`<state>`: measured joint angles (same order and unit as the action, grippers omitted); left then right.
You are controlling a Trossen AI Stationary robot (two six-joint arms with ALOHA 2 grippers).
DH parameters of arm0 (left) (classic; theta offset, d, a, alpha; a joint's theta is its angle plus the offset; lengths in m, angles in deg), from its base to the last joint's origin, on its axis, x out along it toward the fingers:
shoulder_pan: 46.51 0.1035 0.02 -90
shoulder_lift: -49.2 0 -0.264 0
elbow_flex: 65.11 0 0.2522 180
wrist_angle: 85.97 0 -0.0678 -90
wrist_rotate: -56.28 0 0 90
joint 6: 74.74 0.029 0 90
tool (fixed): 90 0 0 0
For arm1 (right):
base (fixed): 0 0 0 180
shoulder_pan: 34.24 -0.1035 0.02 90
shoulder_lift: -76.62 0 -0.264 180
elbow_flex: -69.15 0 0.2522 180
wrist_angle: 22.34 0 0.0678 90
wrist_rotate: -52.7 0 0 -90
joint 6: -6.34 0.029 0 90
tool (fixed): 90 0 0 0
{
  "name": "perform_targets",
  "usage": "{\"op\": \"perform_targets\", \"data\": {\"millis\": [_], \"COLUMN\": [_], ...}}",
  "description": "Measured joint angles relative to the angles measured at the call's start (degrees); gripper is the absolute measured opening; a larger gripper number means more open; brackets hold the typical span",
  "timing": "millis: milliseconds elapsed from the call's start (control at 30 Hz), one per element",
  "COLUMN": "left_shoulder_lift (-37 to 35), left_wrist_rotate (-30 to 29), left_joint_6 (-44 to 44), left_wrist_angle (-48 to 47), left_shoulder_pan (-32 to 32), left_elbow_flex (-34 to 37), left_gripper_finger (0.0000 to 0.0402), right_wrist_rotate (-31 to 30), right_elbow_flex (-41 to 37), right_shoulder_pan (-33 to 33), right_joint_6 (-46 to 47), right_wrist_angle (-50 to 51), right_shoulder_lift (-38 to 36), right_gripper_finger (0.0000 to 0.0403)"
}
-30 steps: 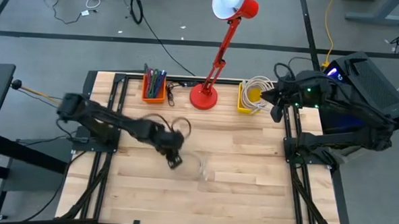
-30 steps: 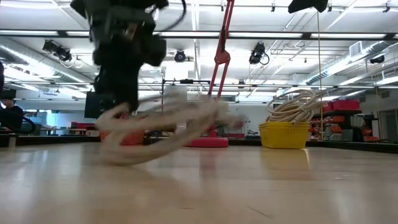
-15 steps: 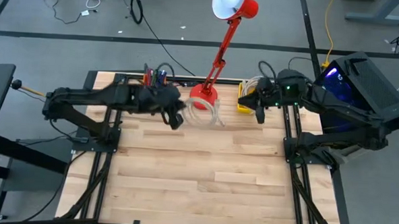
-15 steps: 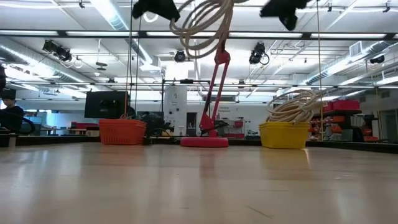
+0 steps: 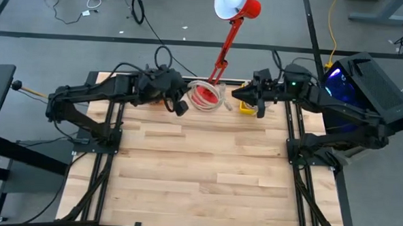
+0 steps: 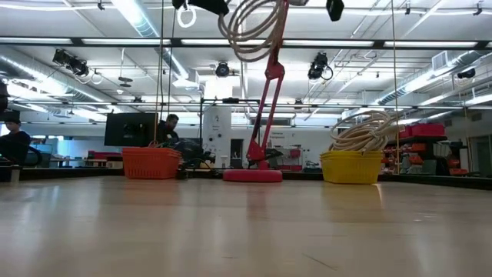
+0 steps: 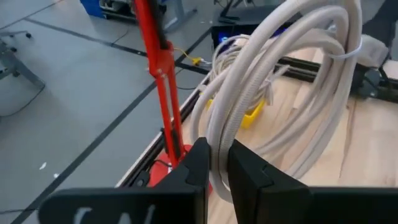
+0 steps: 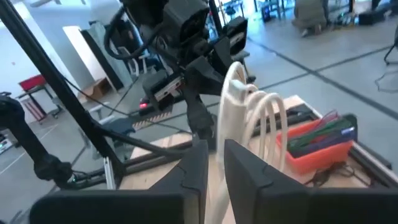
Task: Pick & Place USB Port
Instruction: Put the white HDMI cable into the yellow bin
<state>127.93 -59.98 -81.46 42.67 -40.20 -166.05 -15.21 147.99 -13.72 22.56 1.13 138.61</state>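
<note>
Only the left gripper pinches one coiled white USB cable [image 5: 207, 97], held high over the red desk lamp's round base [image 6: 252, 175]: left gripper [image 5: 180, 106] at one side, right gripper [image 5: 238, 95] opposite. Low view crops both arms; left fingers [image 7: 200, 163] close narrowly around strands.

Both arms reach inward, raised — left end effector [image 5: 179, 106] clamped and right end effector [image 5: 238, 95] slightly open.

Coiled off-white USB cable [image 5: 207, 97], bundled with a tie, hangs in air above the table's far edge.
</note>
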Motion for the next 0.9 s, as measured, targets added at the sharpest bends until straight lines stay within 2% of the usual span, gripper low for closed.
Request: {"op": "perform_targets", "data": {"millis": [300,467,900], "left_shoulder_lift": [1.23,1.21,1.19], "left_wrist_rotate": [1.34,0.79,0.59], "left_joint_6": [3.73,4.68,5.70], "left_wrist_angle": [3.18,3.53,5.68], "left_shoulder_pan": [0.03,1.03,2.65], "left_elbow_flex": [0.22,-0.82,-1.05], "left_gripper_finger": [0.0037,0.0037,0.0037], "right_wrist_rotate": [2.25,4.96,5.57], "right_elbow_flex": [-0.02,-0.02,-0.01], "right_shoulder_pan": [-1.62,-1.77,-1.84], "right_joint_6": [1.95,3.24,3.72], "right_wrist_angle": [-1.99,-6.94,-7.97], "right_shoulder_lift": [5.91,8.14,7.46], "right_gripper_finger": [0.0055,0.0055,0.0055]}}
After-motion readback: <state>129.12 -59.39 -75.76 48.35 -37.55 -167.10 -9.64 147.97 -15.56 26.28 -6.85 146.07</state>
